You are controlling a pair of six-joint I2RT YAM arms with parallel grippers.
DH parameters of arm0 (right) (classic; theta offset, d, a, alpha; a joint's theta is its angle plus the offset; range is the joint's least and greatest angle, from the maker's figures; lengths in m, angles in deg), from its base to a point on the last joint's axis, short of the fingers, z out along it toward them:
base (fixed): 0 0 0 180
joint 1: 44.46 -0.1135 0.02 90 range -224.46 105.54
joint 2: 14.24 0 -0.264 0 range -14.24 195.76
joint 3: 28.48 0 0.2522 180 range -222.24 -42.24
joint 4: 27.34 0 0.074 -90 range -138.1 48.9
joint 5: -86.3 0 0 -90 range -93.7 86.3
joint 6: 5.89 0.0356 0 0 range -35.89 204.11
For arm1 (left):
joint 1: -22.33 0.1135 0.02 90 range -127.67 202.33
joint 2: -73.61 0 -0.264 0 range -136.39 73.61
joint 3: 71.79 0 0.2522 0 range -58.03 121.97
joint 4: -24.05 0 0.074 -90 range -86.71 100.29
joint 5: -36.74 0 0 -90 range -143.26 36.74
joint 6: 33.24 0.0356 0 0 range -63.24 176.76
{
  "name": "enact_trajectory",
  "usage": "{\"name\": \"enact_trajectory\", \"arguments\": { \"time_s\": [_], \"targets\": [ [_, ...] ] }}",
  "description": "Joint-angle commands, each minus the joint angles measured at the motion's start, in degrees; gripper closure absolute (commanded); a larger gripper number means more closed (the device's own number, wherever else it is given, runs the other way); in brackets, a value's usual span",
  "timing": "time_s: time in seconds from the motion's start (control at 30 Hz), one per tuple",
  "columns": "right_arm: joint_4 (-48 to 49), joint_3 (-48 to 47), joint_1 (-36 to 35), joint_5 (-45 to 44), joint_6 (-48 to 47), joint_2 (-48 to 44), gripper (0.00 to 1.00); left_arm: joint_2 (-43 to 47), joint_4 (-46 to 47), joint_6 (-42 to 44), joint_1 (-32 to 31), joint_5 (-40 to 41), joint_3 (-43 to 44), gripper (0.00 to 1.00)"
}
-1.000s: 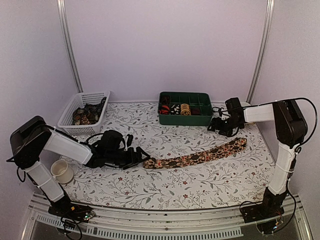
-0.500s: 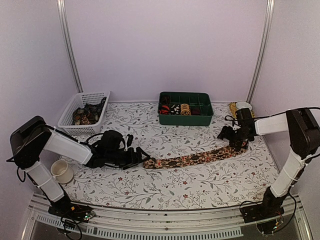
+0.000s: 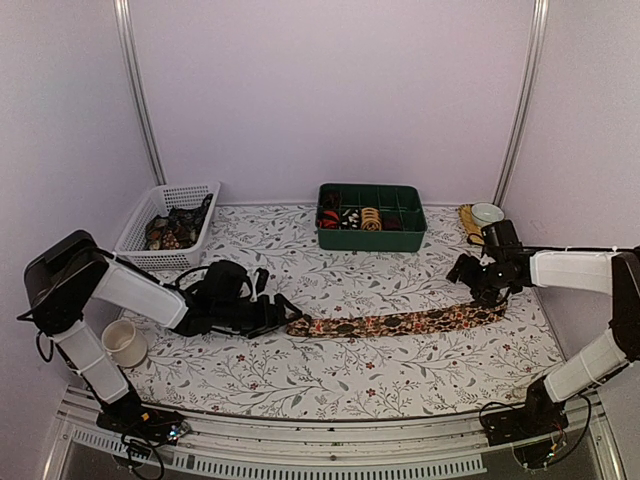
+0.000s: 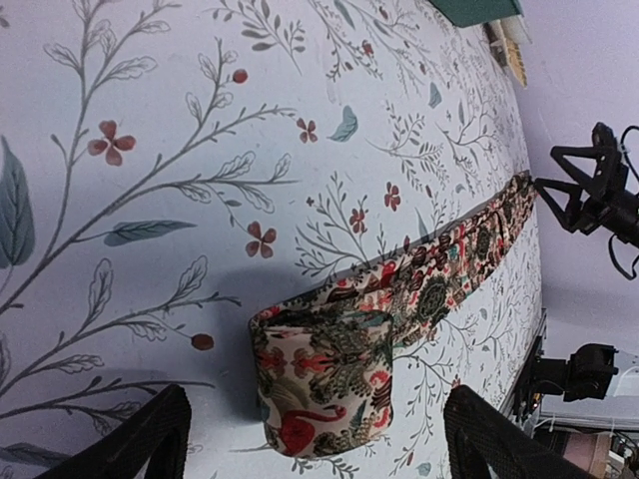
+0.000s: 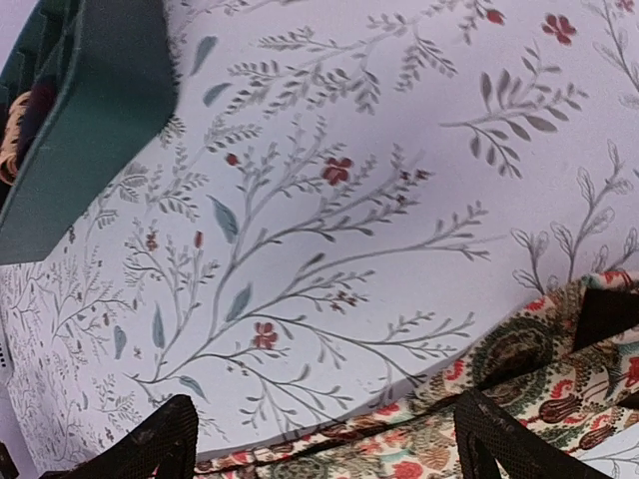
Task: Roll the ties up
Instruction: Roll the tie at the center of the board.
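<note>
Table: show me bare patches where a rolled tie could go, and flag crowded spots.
Bare: the wide strip between the tie and the table's near edge; the stretch between the green tray and the tie; the gap between the white basket and tray. Crowded: the left side around the left pincer and cup, and by the right pincer.

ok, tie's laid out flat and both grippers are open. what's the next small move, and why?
Probably close the left gripper on the near end of the tie. That end is folded over once and sits between the open jaws. The right gripper is open over the wide end and grips nothing, so the strip should be free to roll.
</note>
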Motion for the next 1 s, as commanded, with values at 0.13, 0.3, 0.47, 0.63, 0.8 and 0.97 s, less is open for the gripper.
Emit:
{"name": "enact_trajectory", "arguments": {
  "time_s": [0.13,0.3,0.47,0.63,0.8,0.97],
  "targets": [
    [2.29,-15.62,-14.21,3.31,-10.75,1.49,0.16,-2.31,3.49,-2.01,-0.65,-1.77,-0.04,0.18],
    [6.76,-21.49,-23.01,13.99,-9.56,9.39,0.28,-3.26,4.90,-3.98,-0.69,-2.41,-1.29,0.27],
    [15.49,-24.57,-28.43,24.02,-2.48,18.12,0.40,-3.79,6.94,-6.08,-0.69,-2.42,-2.58,0.31],
    [22.54,-28.21,-31.51,33.33,5.46,27.08,0.51,-3.89,8.25,-6.71,-0.68,-2.75,-3.16,0.38],
    [25.60,-31.08,-32.87,41.60,10.81,32.87,0.57,-4.83,8.63,-7.30,-0.76,-3.54,-3.04,0.39],
    [23.42,-32.42,-33.11,44.61,11.31,35.93,0.61,-6.41,8.77,-8.07,-0.62,-3.98,-2.54,0.41]
  ]
}}
